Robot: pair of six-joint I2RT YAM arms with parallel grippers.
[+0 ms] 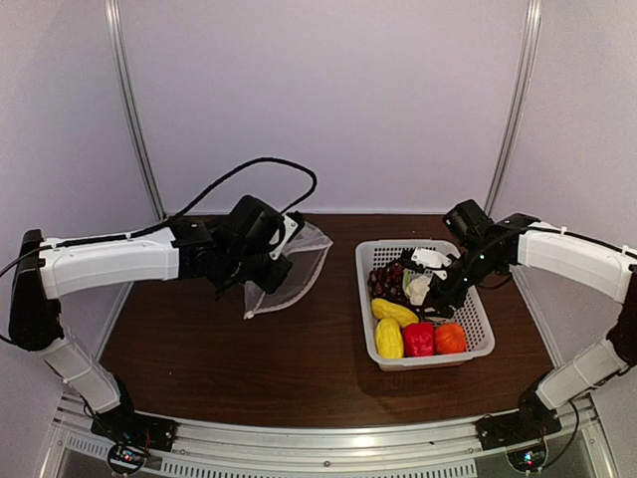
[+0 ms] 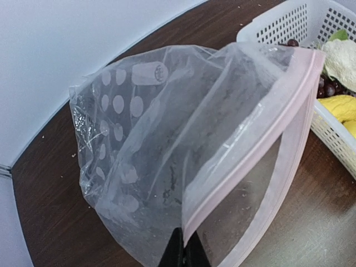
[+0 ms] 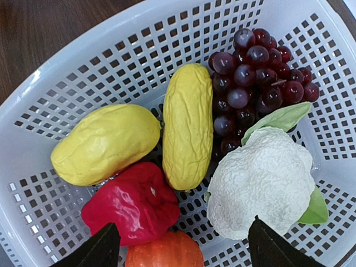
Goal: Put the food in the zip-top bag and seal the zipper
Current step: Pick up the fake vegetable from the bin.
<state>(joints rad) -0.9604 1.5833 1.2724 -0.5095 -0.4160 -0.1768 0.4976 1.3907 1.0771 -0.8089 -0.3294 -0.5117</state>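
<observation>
The clear dotted zip-top bag (image 1: 299, 261) hangs just above the table at centre-left with its mouth gaping. My left gripper (image 2: 186, 247) is shut on the bag's rim, right at the pale pinkish zipper (image 2: 261, 144). The food lies in a white perforated basket (image 3: 111, 67): two yellow pieces (image 3: 105, 142), a red pepper (image 3: 133, 203), an orange fruit (image 3: 164, 251), purple grapes (image 3: 253, 78) and a cauliflower (image 3: 261, 181). Over the basket my right gripper (image 3: 183, 225) hovers open, with the pepper, the orange fruit and the cauliflower's edge between its fingers and nothing held.
The basket (image 1: 481, 319) stands on the dark wooden table at the right, a short gap from the bag. White walls close in the back and both sides. A black cable (image 1: 259, 171) loops above the left arm.
</observation>
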